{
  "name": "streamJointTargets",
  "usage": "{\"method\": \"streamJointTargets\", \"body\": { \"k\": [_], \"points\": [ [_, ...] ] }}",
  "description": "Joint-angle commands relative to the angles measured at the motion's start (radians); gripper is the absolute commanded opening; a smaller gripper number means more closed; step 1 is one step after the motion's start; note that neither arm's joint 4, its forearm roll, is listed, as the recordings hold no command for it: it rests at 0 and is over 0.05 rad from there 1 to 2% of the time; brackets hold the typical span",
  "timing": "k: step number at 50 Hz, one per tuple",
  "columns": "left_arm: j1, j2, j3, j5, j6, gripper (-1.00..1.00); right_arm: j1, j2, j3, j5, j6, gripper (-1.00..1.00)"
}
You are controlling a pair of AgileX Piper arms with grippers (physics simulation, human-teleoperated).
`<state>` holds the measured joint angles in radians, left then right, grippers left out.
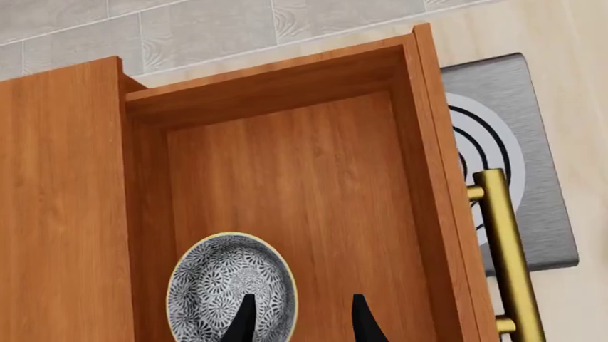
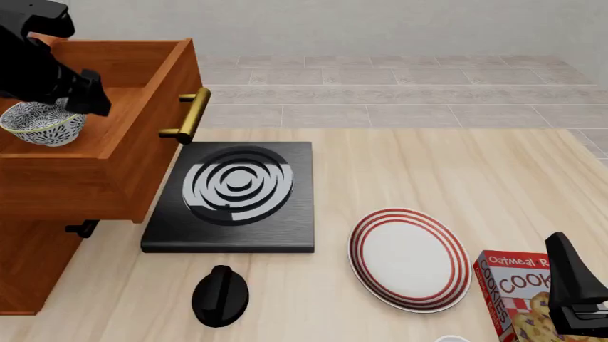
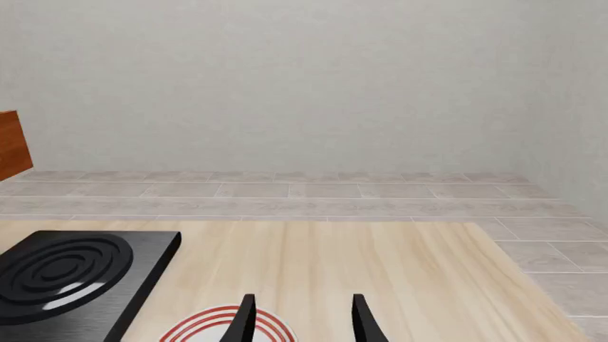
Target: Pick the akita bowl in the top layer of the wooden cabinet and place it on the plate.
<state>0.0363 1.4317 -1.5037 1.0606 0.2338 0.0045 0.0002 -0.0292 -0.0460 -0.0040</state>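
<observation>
The akita bowl (image 1: 231,285) (image 2: 43,122) sits upright inside the pulled-out top layer (image 1: 314,178) (image 2: 142,146) of the wooden cabinet (image 2: 28,263). My left gripper (image 1: 300,303) (image 2: 90,103) is open and reaches down into the drawer. One finger is over the bowl's inside and the other is outside its rim, with nothing gripped. The plate (image 2: 411,258) (image 3: 228,326) lies on the table right of centre. My right gripper (image 3: 302,306) (image 2: 562,249) is open and holds nothing, low at the table's right front, well to the right of the plate.
A black square stove (image 2: 238,189) (image 3: 67,271) lies in front of the drawer, below its brass handle (image 2: 190,114) (image 1: 508,249). A black knob-like object (image 2: 221,293) stands near the front edge. A cookie box (image 2: 517,292) lies beside my right gripper.
</observation>
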Motion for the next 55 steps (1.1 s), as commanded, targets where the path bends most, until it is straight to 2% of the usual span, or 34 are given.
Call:
{"method": "streamJointTargets", "body": {
  "k": [1,5,21,55],
  "points": [
    [0.012,0.001,0.038,-0.029,-0.006,1.00,0.001,0.000,-0.001,0.001,-0.002,1.00],
    [-0.010,-0.006,0.042,-0.035,-0.031,1.00,0.001,0.000,-0.001,0.001,-0.002,1.00],
    [0.020,-0.007,0.111,-0.079,-0.024,1.00,0.000,0.000,-0.001,-0.001,-0.003,1.00],
    [0.022,-0.003,0.175,-0.134,-0.033,1.00,-0.002,0.000,0.001,-0.003,0.000,1.00]
  ]
}}
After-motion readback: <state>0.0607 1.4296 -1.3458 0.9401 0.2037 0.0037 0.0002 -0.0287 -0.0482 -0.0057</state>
